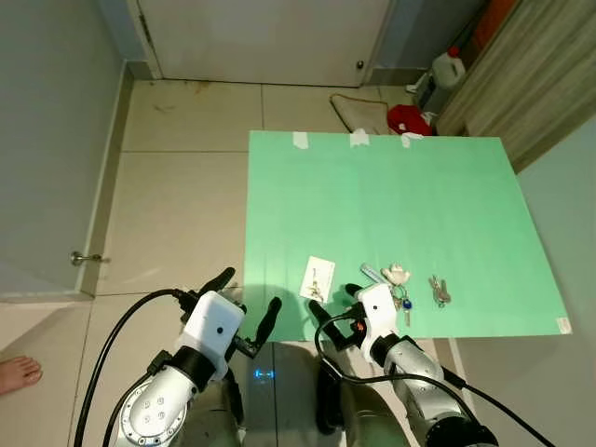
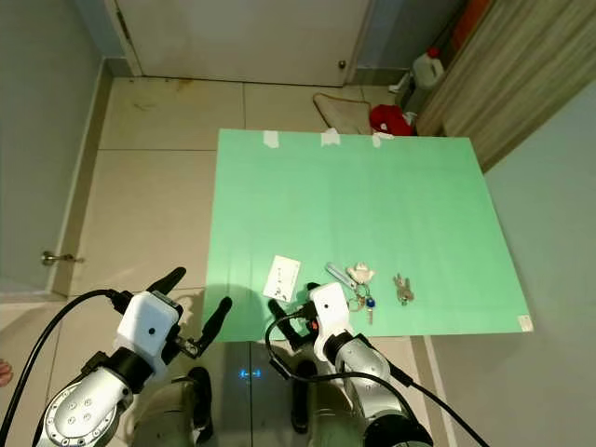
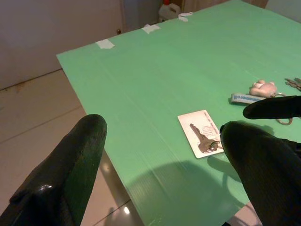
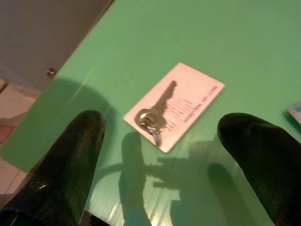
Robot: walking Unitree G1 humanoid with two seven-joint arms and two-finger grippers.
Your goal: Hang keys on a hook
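A flat green table (image 1: pixel 391 214) stands on a pale tiled floor (image 1: pixel 177 186), with three bits of white tape (image 1: pixel 359 139) along its far edge. Taking the white rectangular card (image 1: pixel 318 277) near the table's near edge as the landmark: a single silver key on a small ring (image 4: pixel 155 113) lies on top of this card, its ring end toward the robot.

To the right of the card lies a bunch of keys with a blue strap tag and a pale figurine charm (image 1: pixel 395 276), and further right again, well apart from the card, a small bunch of plain silver keys (image 1: pixel 439 290).

The right pincer (image 1: pixel 337 304) hovers just at the near edge of the table, close to the card on its near right side. Its two black fingers (image 4: pixel 70 155) are spread wide, and in the right wrist view the card and key sit between them, untouched.

The left pincer (image 1: pixel 248 300) hangs off the table's near left corner, over the floor, to the near left of the card. Its fingers (image 3: pixel 66 174) are also spread wide and hold nothing.

Far beyond the card, past the table's far edge, are a white door (image 1: pixel 265 37), a red object (image 1: pixel 407 118) and a white plastic jug (image 1: pixel 449 68) on the floor. A bare foot (image 1: pixel 17 373) of a person shows on the floor well left of the left pincer.
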